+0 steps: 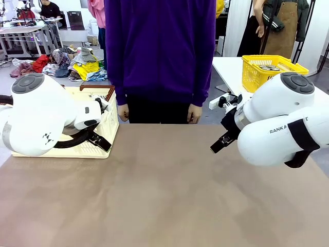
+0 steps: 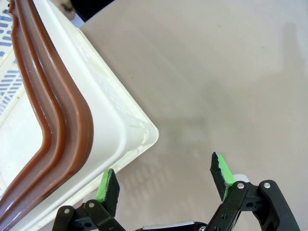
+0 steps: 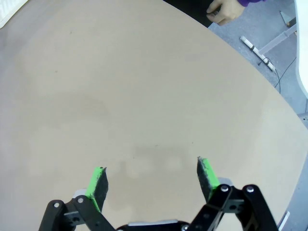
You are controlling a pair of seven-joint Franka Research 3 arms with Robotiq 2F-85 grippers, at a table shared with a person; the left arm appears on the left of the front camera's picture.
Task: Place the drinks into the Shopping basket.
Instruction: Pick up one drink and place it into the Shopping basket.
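Shopping basket [image 2: 115, 115] sits at the worktop's [image 1: 164, 185] ten o'clock, judged within left-arm reach. Left end effector [image 2: 166, 180] and right end effector [image 3: 151, 180] hang released, empty.

Front camera facing person [image 1: 159, 51] across table [image 1: 169, 195]; 2 wrist cameras close above it.

A matte brown tabletop [image 1: 164, 195] spans the foreground, with grey floor [image 3: 262, 21] beyond it. At far left a heap of coloured clothes [image 1: 77, 64] lies near a metal-framed table [image 1: 25, 36]. At right a white table [image 1: 231, 69] carries a yellow mesh basket [image 1: 272, 72], backed by what may be a white curtain [image 1: 237, 25]
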